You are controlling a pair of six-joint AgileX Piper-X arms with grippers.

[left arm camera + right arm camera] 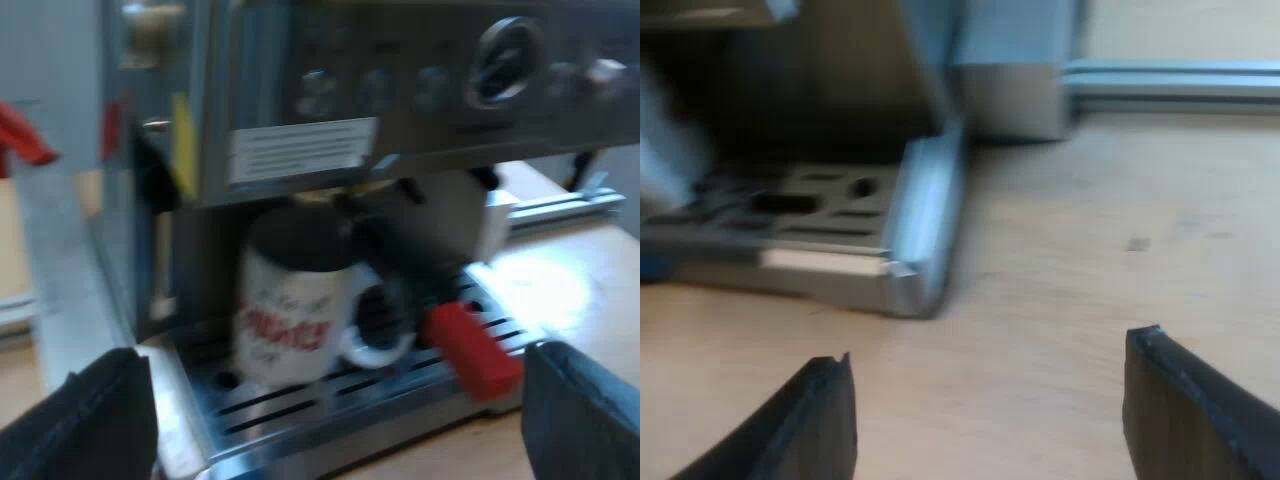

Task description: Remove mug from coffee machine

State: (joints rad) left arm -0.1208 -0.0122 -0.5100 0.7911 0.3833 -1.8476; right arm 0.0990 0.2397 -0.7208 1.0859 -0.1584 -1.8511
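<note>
A white mug (288,305) with red lettering stands on the drip tray (330,405) of the espresso machine (400,90), under the locked-in metal holder whose handle ends in red (470,348). The mug's handle points toward that red end. My left gripper (340,420) is open, its fingers wide apart a short way in front of the tray and the mug, touching nothing. My right gripper (990,410) is open over the wooden table, near a corner of the machine's drip tray (910,250), with nothing between its fingers.
The machine's control panel with a round gauge (508,58) hangs over the mug. A white label (300,150) is on the machine's front. Wooden table (1090,260) spreads beside the tray. A metal rail (1180,85) runs behind it.
</note>
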